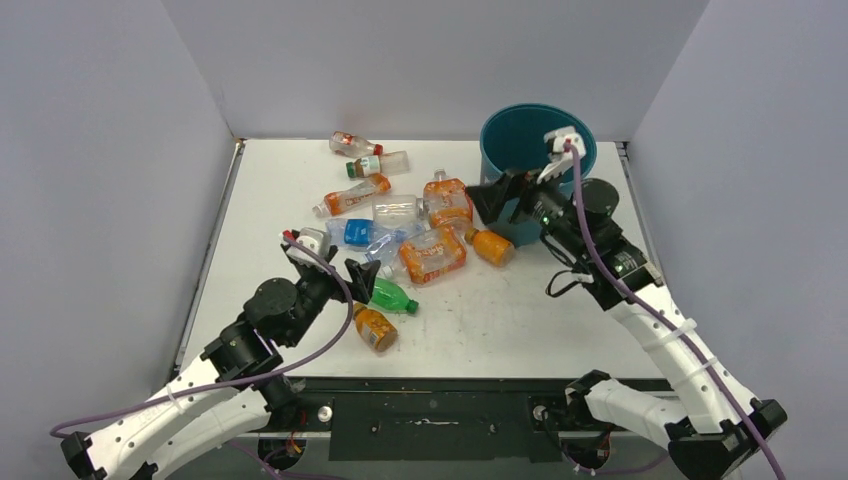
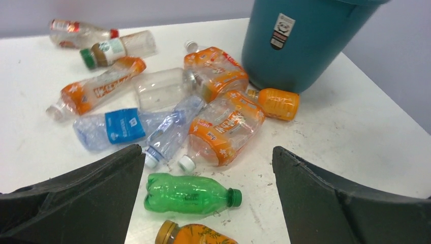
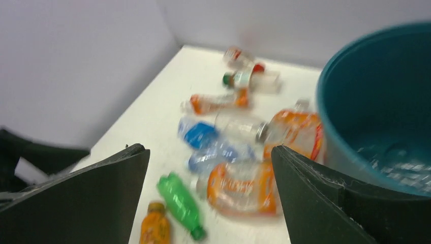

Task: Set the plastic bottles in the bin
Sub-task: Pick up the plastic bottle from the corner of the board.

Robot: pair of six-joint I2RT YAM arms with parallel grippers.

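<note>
Two released, empty: left end effector (image 2: pixel 206 152), right end effector (image 3: pixel 209 148). Nearest green bottle (image 2: pixel 188 194) judged light, crushable, slippery; grasp mid-body.

arms (image 1: pixel 190 412): white, black joints | jaws: black | cables (image 1: pixel 585 215): purple

Eleven plastic bottles (image 2: pixel 189 194) lie outside one bin (image 2: pixel 305 46)
</note>
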